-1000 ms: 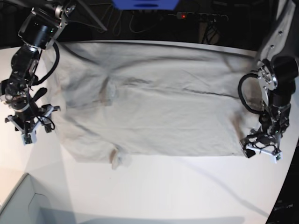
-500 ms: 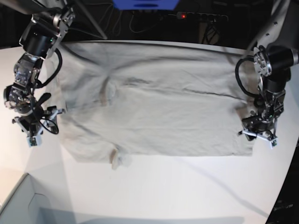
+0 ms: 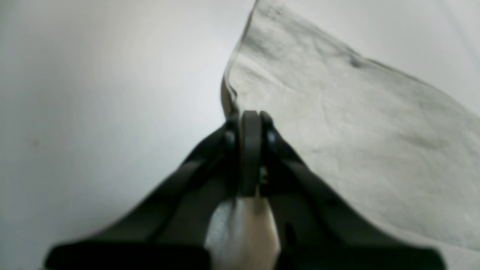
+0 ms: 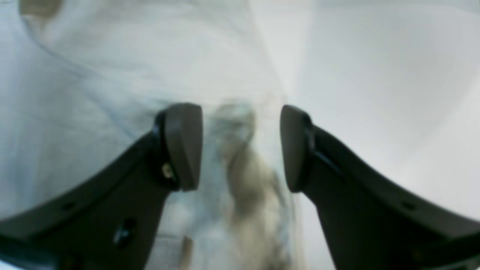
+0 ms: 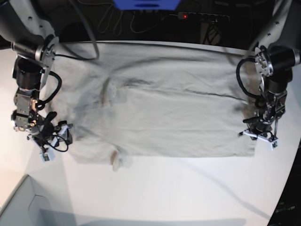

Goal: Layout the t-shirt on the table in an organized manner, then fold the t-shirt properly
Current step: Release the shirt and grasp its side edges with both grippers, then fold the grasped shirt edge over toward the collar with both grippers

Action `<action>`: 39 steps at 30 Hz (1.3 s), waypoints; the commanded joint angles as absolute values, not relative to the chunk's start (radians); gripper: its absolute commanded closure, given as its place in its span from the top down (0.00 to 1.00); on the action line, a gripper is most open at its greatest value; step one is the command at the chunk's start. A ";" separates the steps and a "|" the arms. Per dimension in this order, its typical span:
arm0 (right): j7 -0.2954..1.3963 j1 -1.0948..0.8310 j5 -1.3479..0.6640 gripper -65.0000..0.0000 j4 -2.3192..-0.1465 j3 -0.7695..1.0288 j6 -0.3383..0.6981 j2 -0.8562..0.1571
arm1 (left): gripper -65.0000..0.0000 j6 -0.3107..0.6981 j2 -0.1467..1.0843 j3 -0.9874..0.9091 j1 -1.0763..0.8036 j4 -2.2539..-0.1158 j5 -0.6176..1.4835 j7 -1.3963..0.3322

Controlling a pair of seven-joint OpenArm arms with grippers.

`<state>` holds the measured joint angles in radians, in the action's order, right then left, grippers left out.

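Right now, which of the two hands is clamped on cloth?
The left hand: shut on the beige-grey cotton t-shirt edge. The right hand stands open.

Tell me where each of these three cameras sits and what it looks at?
Base: overhead, facing down on the beige-grey cotton t-shirt spread on the white table, both arms showing.
Left wrist: behind the left gripper, shut on the shirt's edge.
Right wrist: behind the open right gripper, above cloth.
All three share the shirt.
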<state>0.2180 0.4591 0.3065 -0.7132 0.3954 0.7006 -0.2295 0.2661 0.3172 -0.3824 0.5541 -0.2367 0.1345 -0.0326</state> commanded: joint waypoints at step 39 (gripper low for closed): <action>0.033 0.461 0.285 0.00 -0.530 0.395 0.456 -0.248 | 0.00 0.274 0.323 -0.383 0.573 -0.246 0.130 -0.051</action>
<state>0.0193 0.4397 0.2764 -0.5224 0.3943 0.4549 -0.2417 0.2733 0.3164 -0.3824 0.5541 -0.2367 0.1349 -0.0330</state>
